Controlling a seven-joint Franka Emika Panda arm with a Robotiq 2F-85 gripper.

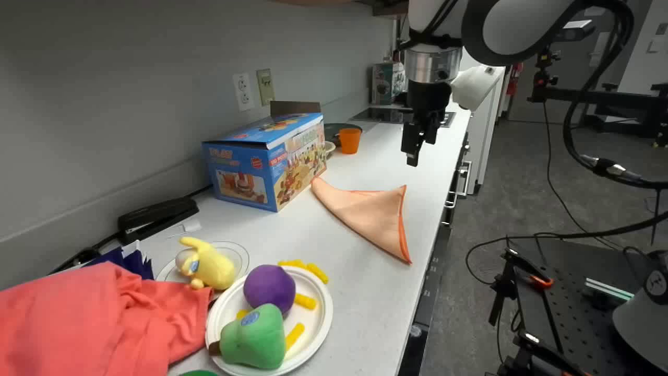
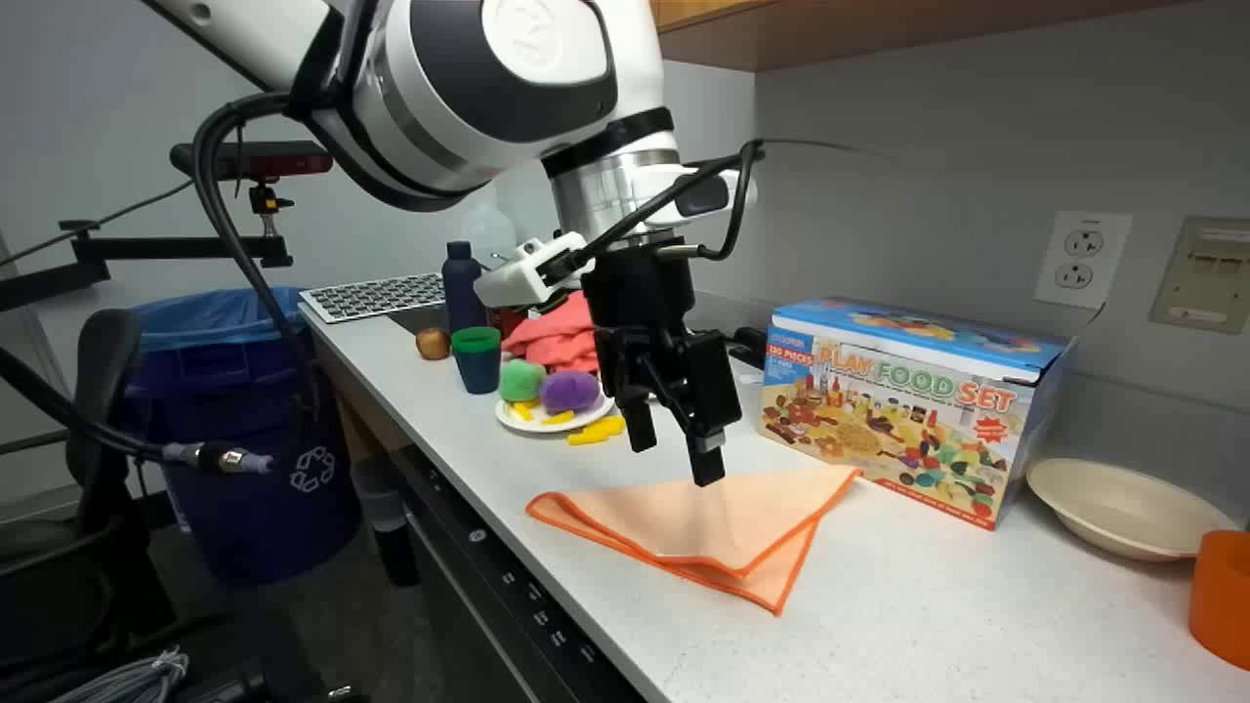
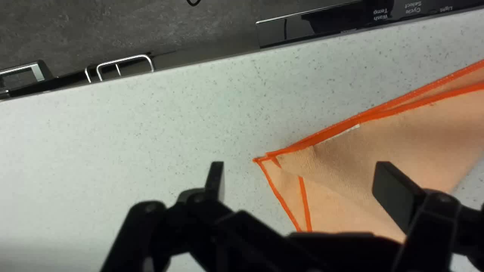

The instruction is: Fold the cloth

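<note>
The cloth [image 1: 373,216] is light orange with a bright orange border and lies on the white counter. It is doubled over into a rough triangle; in an exterior view [image 2: 752,522] two layers show, their corners slightly offset. My gripper [image 1: 421,150] hangs above the counter and is apart from the cloth; it also shows above the cloth in an exterior view [image 2: 674,459]. In the wrist view the gripper [image 3: 300,166] is open, with nothing between its fingers. A pointed corner of the cloth [image 3: 401,139] shows between and beyond the fingertips; part is hidden by the gripper body.
A blue play food box [image 1: 240,175] stands beside the cloth against the wall side. A white plate [image 1: 324,318] with plush toys and a coral-red cloth [image 1: 78,318] lie further along. An orange cup [image 2: 1221,596] and beige bowl [image 2: 1123,522] stand opposite. The counter edge drops to the floor.
</note>
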